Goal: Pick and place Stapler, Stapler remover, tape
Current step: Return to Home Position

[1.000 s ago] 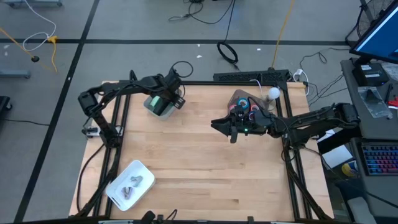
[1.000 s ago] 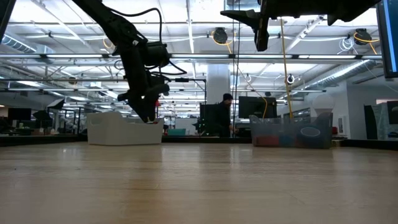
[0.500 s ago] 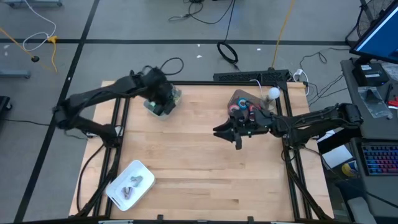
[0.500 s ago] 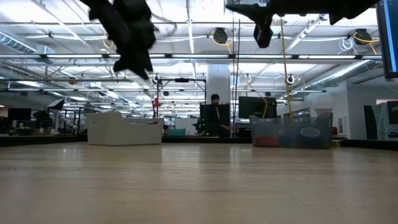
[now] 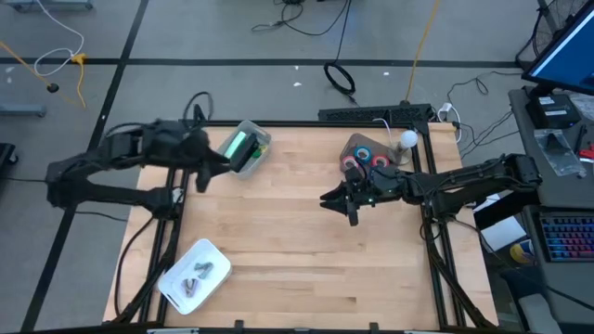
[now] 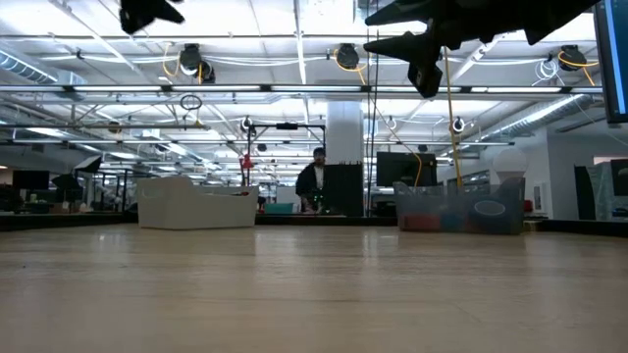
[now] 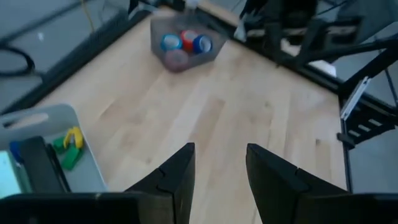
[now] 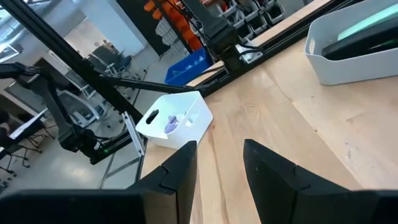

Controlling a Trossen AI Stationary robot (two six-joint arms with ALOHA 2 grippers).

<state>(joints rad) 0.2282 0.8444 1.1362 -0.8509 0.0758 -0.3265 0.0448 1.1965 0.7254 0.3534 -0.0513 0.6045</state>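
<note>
The wooden table [image 5: 306, 250] lies under both dark arms, which hang above it and carry nothing.

The left gripper [image 5: 200, 174] is high over the table's edge on its own arm's side. Its fingers [image 7: 177, 171] are spread apart and empty. The gray bin [image 5: 261, 142] sits just beside this gripper, on the side toward the table's middle. The green stapler [image 7: 67, 157] and the yellow stapler [image 7: 74, 135] lie in it side by side, next to a larger dark one.

The right gripper [image 5: 352, 210] hangs above the table, its fingers [image 8: 180, 168] also parted with nothing between them. The dark see-through bin [image 5: 357, 141] stands close behind this gripper, alongside its arm. It holds the tape [image 5: 364, 160], red and blue rolls bunched together.

The white bin [image 5: 212, 249] sits well apart from both grippers, near the table corner ahead of the right one. Small pale stapler removers [image 8: 169, 124] lie inside it.

Beyond the table, a person [image 6: 314, 182] stands in the room.
</note>
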